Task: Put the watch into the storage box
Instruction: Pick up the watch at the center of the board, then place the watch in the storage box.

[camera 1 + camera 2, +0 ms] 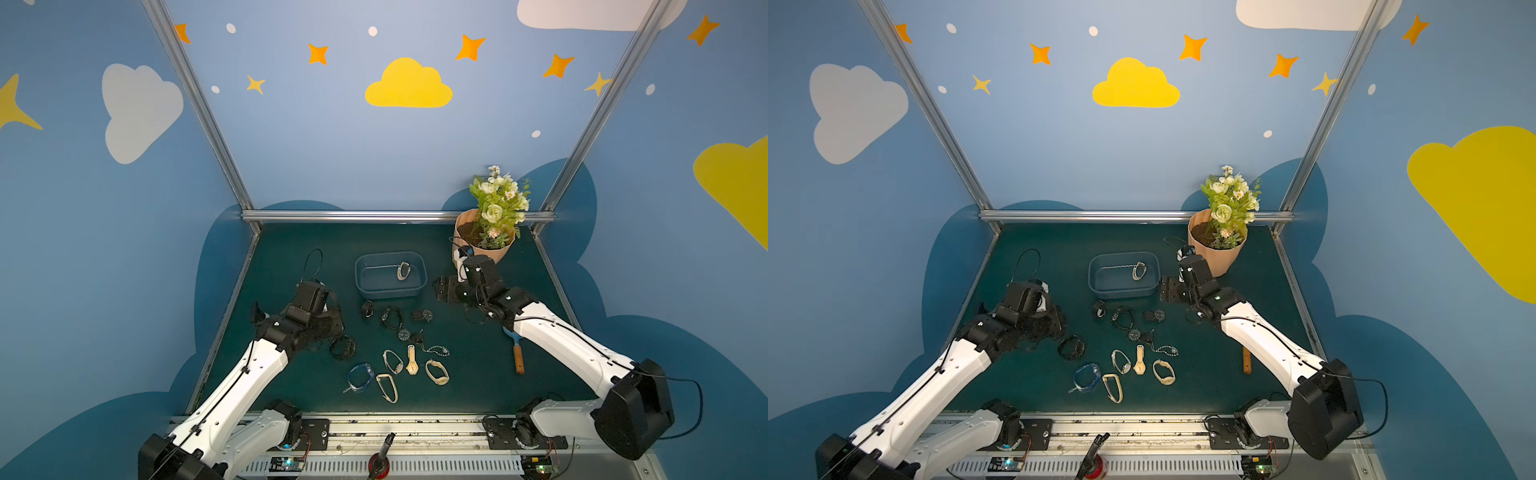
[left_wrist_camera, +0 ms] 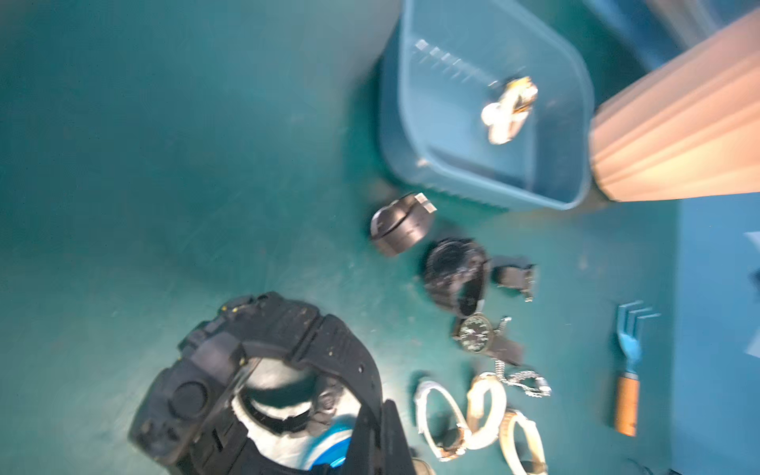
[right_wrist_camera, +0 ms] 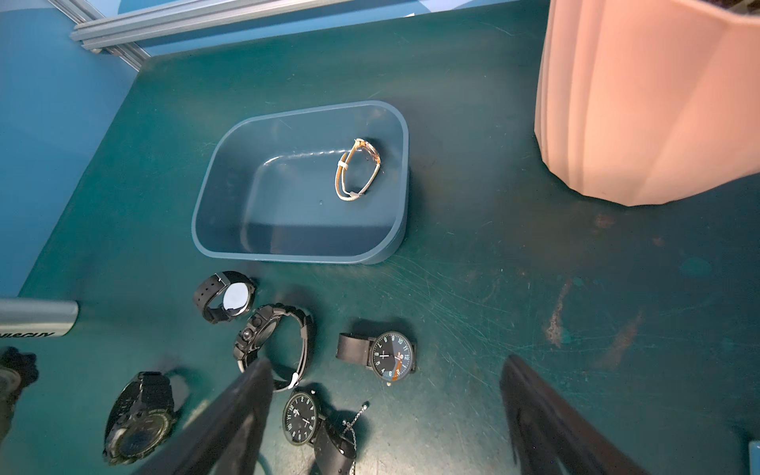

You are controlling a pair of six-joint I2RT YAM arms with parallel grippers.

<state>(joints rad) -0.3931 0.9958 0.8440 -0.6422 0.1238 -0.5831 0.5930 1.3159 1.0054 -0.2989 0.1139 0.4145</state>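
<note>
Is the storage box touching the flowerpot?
Apart. The right wrist view shows a plain strip of bare green table between the storage box and the flowerpot.

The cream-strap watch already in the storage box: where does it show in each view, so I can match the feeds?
A top view: cream-strap watch inside the storage box, at its flowerpot end.
A top view: same spot, same end of the box.
Left wrist: blurred pale shape inside the box.
Right wrist: a sharp buckled loop on the box floor.
Shared landmark: peach flowerpot, off that end of the box.
</note>
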